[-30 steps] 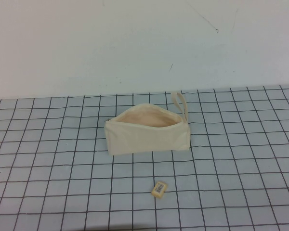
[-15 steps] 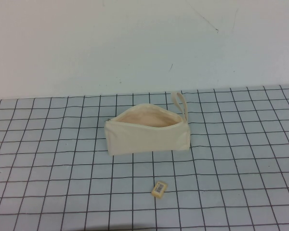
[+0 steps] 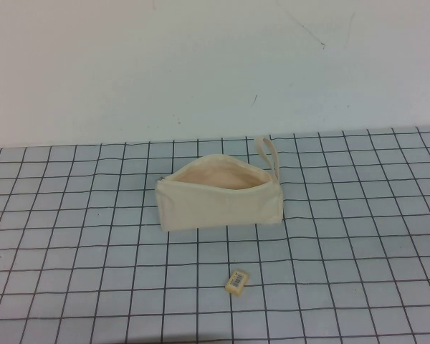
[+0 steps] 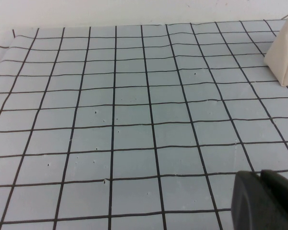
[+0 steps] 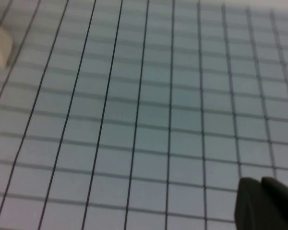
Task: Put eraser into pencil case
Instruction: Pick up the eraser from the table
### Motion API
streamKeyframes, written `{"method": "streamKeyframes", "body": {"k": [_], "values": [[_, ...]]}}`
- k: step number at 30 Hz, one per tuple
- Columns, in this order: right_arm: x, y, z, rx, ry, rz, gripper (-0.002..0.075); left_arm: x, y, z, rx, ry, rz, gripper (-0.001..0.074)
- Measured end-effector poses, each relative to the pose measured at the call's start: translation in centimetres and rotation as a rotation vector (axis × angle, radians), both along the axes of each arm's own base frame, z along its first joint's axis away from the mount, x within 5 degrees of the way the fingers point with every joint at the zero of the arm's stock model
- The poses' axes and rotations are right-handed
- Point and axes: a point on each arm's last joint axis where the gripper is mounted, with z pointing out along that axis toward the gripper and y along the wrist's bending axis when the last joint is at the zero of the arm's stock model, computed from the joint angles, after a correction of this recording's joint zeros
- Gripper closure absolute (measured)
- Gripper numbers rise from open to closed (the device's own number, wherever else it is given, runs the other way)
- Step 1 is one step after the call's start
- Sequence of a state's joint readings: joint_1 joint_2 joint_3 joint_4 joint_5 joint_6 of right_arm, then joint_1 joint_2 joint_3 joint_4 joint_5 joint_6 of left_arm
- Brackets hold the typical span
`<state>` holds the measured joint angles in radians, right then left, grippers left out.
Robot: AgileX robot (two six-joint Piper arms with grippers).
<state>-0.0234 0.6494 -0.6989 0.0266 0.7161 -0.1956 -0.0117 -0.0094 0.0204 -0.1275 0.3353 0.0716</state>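
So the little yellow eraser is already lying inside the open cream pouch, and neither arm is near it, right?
Not quite. The high view shows the eraser on the grid mat in front of the open pencil case, not inside. The left gripper and right gripper do hang apart from both.

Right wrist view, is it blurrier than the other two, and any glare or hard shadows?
Right wrist view: soft, grid lines smeared, right claw a dark blur at the edge. Left wrist view: crisp lines, left claw at the corner. High view: even light, no glare, faint shadows under the pencil case and eraser.
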Motion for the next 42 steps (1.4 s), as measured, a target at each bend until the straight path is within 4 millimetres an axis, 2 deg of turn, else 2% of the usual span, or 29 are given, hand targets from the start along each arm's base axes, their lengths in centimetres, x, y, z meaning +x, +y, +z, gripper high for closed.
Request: {"method": "streamKeyframes", "body": {"k": [8, 12, 17, 25, 26, 28, 34, 35, 38, 42], "values": [[5.9, 0.8, -4.1, 0.009, 0.271, 0.124, 0.0726, 0.0, 0.0, 0.0, 0.000, 0.000, 0.000, 0.0738], [8.9, 2.7, -5.6, -0.028, 0.353, 0.249, 0.0723, 0.0, 0.0, 0.0, 0.000, 0.000, 0.000, 0.0738], [11.9, 7.5, -6.7, -0.113, 0.399, 0.485, 0.0694, 0.0, 0.0, 0.0, 0.000, 0.000, 0.000, 0.0738], [14.3, 18.2, -9.5, -0.224, 0.462, 0.813, 0.0637, 0.0, 0.0, 0.0, 0.000, 0.000, 0.000, 0.0738], [14.9, 20.2, -10.2, -0.237, 0.474, 0.853, 0.0613, 0.0, 0.0, 0.0, 0.000, 0.000, 0.000, 0.0738], [15.5, 21.9, -11.1, -0.249, 0.484, 0.882, 0.0561, 0.0, 0.0, 0.0, 0.000, 0.000, 0.000, 0.0738], [17.6, 25.0, -13.0, -0.251, 0.502, 0.907, 0.0283, 0.0, 0.0, 0.0, 0.000, 0.000, 0.000, 0.0738], [17.8, 25.3, -13.3, -0.249, 0.505, 0.908, 0.0256, 0.0, 0.0, 0.0, 0.000, 0.000, 0.000, 0.0738], [18.8, 26.2, -14.4, -0.238, 0.513, 0.900, 0.0207, 0.0, 0.0, 0.0, 0.000, 0.000, 0.000, 0.0738], [19.7, 26.9, -15.9, -0.219, 0.498, 0.887, 0.0193, 0.0, 0.0, 0.0, 0.000, 0.000, 0.000, 0.0738]]}}
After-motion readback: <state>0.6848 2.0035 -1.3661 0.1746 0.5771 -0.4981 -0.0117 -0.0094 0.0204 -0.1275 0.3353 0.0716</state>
